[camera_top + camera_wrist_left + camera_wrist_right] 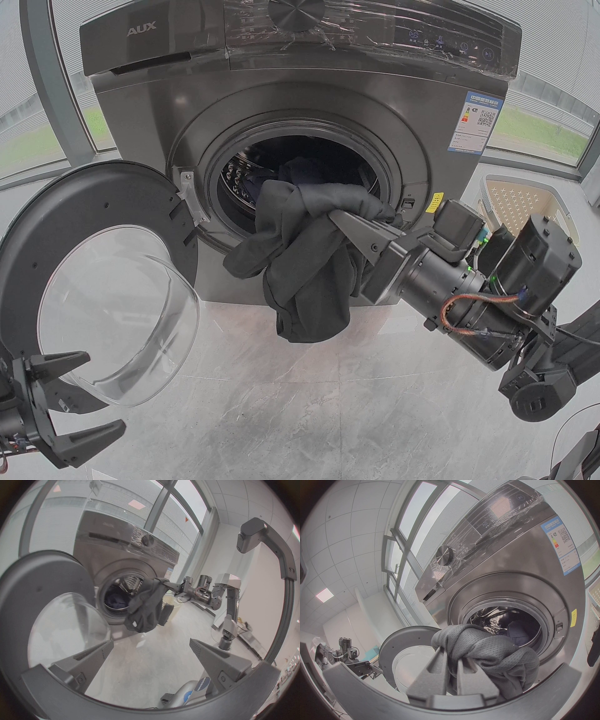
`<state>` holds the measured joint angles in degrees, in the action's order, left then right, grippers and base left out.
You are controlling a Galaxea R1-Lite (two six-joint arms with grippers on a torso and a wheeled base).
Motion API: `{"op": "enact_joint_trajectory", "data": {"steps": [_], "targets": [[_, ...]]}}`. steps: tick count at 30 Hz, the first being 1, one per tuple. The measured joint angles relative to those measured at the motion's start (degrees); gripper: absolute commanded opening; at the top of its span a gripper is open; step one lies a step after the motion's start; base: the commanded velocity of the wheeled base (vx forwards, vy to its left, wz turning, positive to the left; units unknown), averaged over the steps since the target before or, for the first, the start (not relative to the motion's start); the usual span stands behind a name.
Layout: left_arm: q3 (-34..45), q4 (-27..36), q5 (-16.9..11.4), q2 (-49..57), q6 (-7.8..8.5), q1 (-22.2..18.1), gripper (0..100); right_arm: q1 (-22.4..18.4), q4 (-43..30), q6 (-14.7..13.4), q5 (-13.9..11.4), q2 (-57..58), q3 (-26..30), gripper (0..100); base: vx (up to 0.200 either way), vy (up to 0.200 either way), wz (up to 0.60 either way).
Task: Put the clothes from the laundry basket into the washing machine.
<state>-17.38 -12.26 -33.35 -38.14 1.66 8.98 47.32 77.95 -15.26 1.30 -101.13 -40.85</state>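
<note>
Since the soft, light, dark grey mesh-knit garment (306, 262) droops in folds below the right gripper (337, 219), whose jaws pinch a bunched fold just before the mouth of the grey front-loading washing machine (300, 94), a grip nearer its middle seems safer, while the left gripper (103, 394) spreads 2 empty jaws.

One washing machine (156, 106) fills the upper middle, with one round door (81, 206) at left centre. Two garments: one grey garment (306, 262) at centre, one dark blue garment (303, 170) just above it. One laundry basket (519, 200) at right. Two hands: left hand (103, 390) lower left, right hand (334, 217) centre.
</note>
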Motion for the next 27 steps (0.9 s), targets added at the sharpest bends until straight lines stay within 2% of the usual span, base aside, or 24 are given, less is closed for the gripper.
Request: {"op": "enact_joint_trajectory", "data": {"steps": [6,11,20,27], "targets": [[-0.5,-8.8,0.9,-13.6,-0.07,8.1,100,-1.2,-0.3,0.0,0.4,-2.3,-3.8,0,0.000,0.000,0.00],[-1.6,-14.3,1.9,-23.8,-0.35,12.0,100,-1.9,-1.0,0.0,0.6,-3.7,-6.7,0,0.000,0.000,0.00],[-5.8,-27.4,2.4,-41.7,-2.91,14.2,100,-2.3,-1.7,0.0,0.8,-4.6,-8.9,0,0.000,0.000,0.00],[-12.0,-30.2,2.5,-53.2,-4.33,14.9,100,-2.0,-1.4,0.0,0.9,-4.1,-9.0,0,0.000,0.000,0.00]]}}
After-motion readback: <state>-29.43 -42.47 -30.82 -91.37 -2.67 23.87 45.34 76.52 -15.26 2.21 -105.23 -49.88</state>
